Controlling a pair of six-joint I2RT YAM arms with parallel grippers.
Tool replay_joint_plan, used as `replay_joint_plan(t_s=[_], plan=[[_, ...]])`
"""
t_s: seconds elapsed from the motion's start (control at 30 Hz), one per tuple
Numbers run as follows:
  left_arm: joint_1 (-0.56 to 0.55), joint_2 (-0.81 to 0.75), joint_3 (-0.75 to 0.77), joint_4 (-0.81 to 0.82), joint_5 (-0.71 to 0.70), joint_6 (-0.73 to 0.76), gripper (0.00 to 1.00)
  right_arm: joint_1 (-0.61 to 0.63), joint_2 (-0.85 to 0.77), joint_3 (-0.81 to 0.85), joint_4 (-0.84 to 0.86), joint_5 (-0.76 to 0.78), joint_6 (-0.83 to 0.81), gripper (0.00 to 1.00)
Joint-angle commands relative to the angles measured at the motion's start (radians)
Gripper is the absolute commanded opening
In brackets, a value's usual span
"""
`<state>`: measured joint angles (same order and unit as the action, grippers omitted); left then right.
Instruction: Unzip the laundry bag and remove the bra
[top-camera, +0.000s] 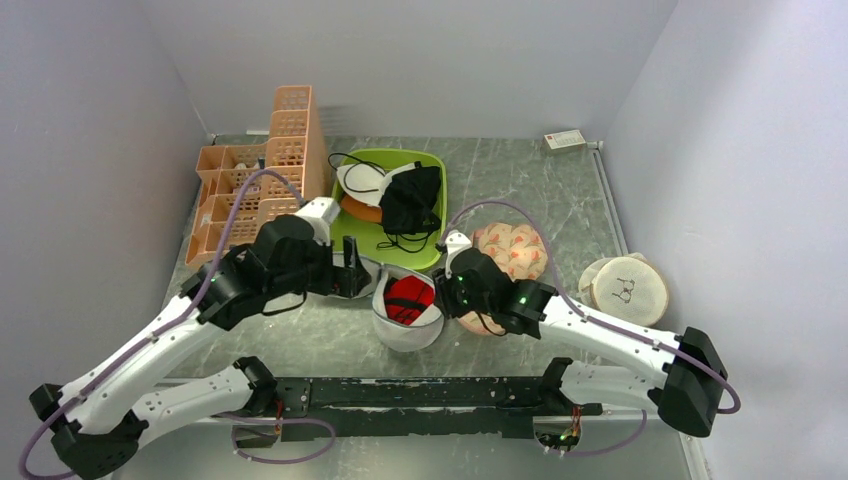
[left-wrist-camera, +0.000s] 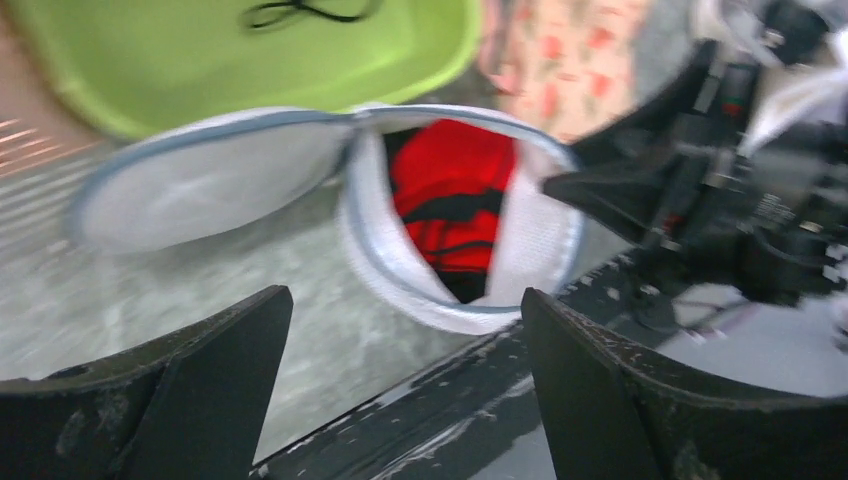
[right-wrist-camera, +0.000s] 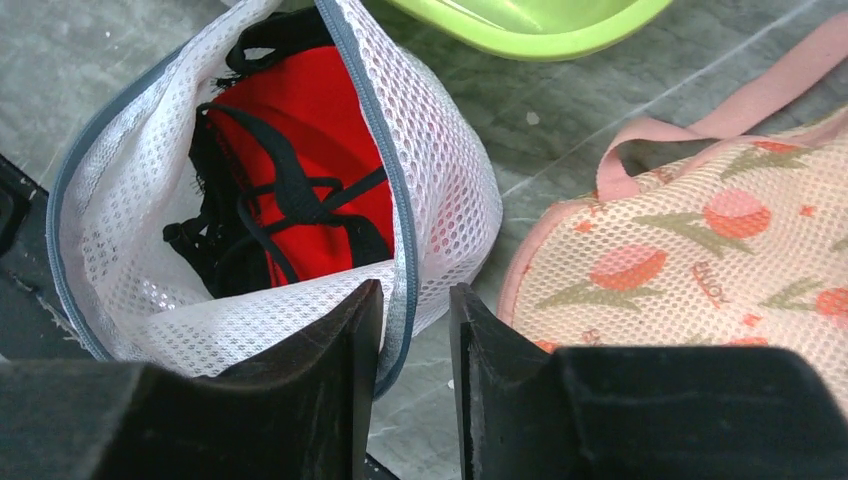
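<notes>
The laundry bag (top-camera: 408, 328) lies unzipped at the table's front centre, its white mesh halves spread apart. The bright red bra (top-camera: 410, 297) with dark straps sits inside the bowl half (right-wrist-camera: 440, 170). In the left wrist view the lid half (left-wrist-camera: 200, 185) lies flat to the left of the bra (left-wrist-camera: 450, 185). My left gripper (top-camera: 355, 272) hovers just left of the bag, and its jaws (left-wrist-camera: 405, 292) are wide open and empty. My right gripper (top-camera: 447, 290) is at the bag's right side. Its jaws (right-wrist-camera: 415, 290) stand narrowly apart astride the blue zip rim (right-wrist-camera: 395, 200), with a gap on the right.
A green tray (top-camera: 432, 180) behind the bag holds a black garment (top-camera: 412, 198) and a white-cupped one (top-camera: 360, 180). A peach floral padded item (top-camera: 510, 250) lies right of the bag, a cream round pouch (top-camera: 625, 288) farther right. Orange baskets (top-camera: 250, 180) stand at back left.
</notes>
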<state>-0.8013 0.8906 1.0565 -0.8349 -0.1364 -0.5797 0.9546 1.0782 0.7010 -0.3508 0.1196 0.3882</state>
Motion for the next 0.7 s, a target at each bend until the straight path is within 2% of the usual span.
replay_joint_plan(t_s=[0.0, 0.17, 0.27, 0.47, 0.6, 0.67], plan=[[0.005, 0.087, -0.078, 0.275, 0.348, 0.019, 0.94, -0.003, -0.015, 0.039, -0.038, 0.073, 0.025, 0.32], [-0.012, 0.145, -0.169, 0.468, 0.443, -0.013, 0.88, -0.003, -0.020, 0.050, -0.036, 0.030, 0.042, 0.34], [-0.037, 0.209, -0.143, 0.518, 0.447, 0.024, 0.79, -0.003, -0.043, 0.030, -0.005, -0.009, 0.047, 0.33], [-0.201, 0.413, -0.021, 0.480, 0.250, 0.102, 0.70, -0.002, -0.051, 0.013, 0.004, -0.014, 0.049, 0.19], [-0.294, 0.515, 0.058, 0.390, -0.002, 0.112, 0.64, -0.002, -0.060, 0.003, 0.007, -0.016, 0.058, 0.15], [-0.310, 0.531, 0.063, 0.381, -0.062, 0.105, 0.64, -0.002, -0.078, -0.010, 0.019, -0.022, 0.063, 0.13]])
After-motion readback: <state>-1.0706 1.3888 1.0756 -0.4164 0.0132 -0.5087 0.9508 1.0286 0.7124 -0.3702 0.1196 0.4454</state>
